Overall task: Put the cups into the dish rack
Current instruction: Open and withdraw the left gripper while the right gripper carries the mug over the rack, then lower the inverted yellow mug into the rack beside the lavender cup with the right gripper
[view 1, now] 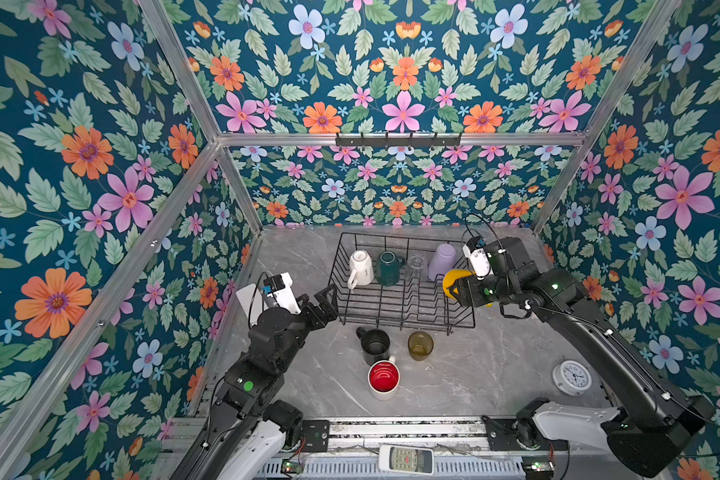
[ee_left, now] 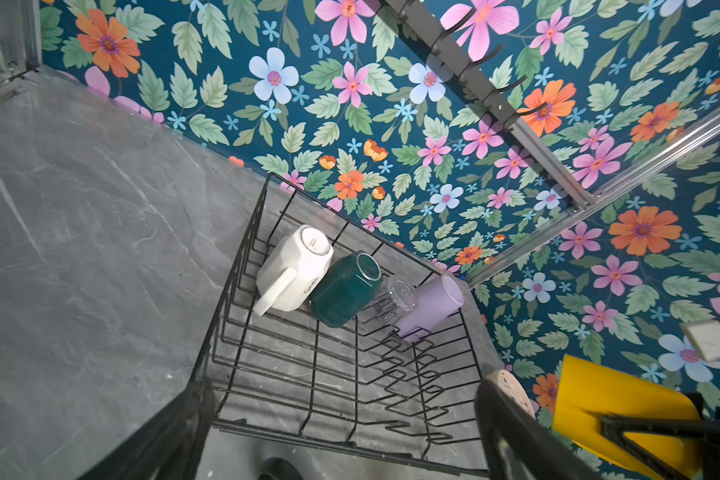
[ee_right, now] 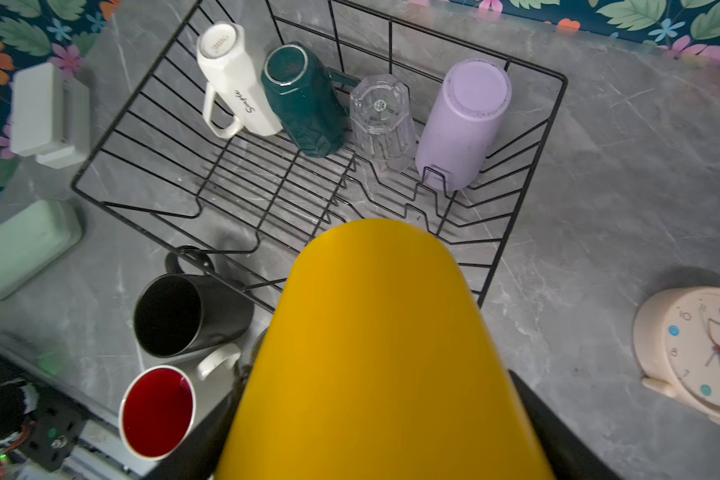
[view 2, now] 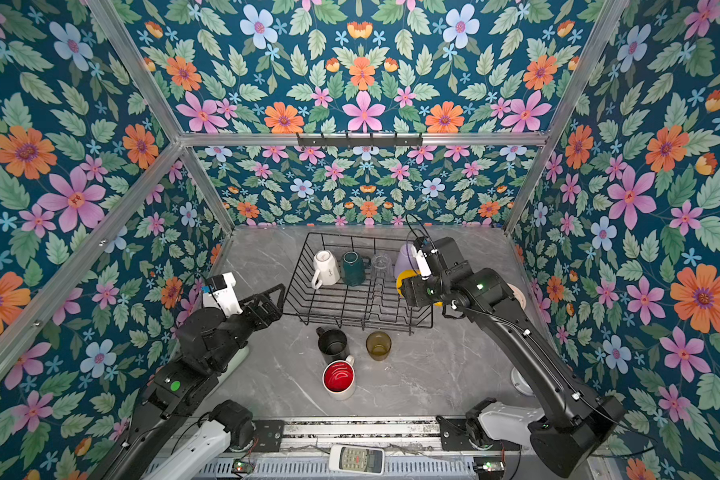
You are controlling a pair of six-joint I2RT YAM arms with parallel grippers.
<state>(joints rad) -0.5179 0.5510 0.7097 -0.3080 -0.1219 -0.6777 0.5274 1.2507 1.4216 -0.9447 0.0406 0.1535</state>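
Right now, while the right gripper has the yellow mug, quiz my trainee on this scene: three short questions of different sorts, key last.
1. True or false: the right gripper holds the yellow mug.
2. How many cups sit upside down in the dish rack?
3. The left gripper is: A open and empty, B shut on a mug, C out of view.
Key: 1 true. 2 four: white mug, green mug, clear glass, lilac tumbler. 3 A.

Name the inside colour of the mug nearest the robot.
Red; that mug shows best in the right wrist view.
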